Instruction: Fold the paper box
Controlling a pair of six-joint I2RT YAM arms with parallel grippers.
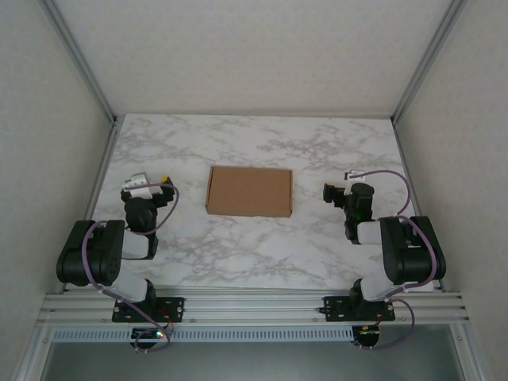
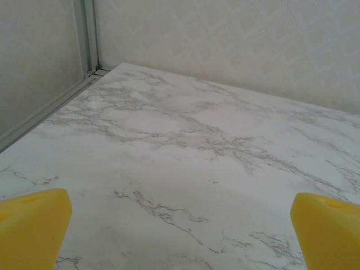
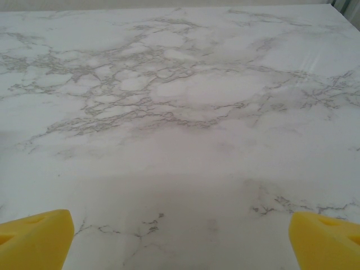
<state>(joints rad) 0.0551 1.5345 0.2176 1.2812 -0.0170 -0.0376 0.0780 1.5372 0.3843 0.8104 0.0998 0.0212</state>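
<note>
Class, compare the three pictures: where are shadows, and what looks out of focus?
Top external: even, soft light; the paper box is sharp, with a thin shadow along its near edge. Left wrist: the left gripper has soft-edged yellow fingertips; the table is sharper. Right wrist: a dim grey patch lies ahead of the right gripper.

Matt brown card for the paper box (image 1: 249,191), smooth marble-look top for the table (image 1: 238,254).
I see a faint sheen on the table and bare ribbed metal on the front rail (image 1: 262,300).
</note>
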